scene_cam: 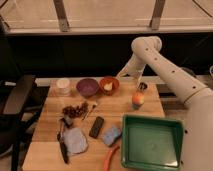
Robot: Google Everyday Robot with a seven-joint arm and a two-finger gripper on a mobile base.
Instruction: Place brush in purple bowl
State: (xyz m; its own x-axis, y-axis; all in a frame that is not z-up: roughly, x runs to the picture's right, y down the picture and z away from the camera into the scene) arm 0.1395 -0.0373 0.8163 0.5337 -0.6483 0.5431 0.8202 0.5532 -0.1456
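Hangs over the counter's (47, 117) far right with jaws spread, empty, ready to grasp. Needs a reach well left and nearer for the brush (63, 146), flat beside the cloth (76, 141); purple bowl (87, 86) waits left.

Tabletop (47, 127): one.
Bowls: two, namely one purple bowl (87, 87) and one orange bowl (109, 84).
White cup (63, 86): one.
Brush (63, 145): one.
Grey-blue cloth (76, 141): one.
Flat black device (96, 127): one.
Blue sponge (111, 135): one.
Green tray (127, 150): one.
Round orange-red fruit (138, 99): one.
Thin utensil (90, 110): one.
Heap of dark red bits (74, 111): one.
Hand (141, 85): one, over the tabletop's back edge, right of the orange bowl.
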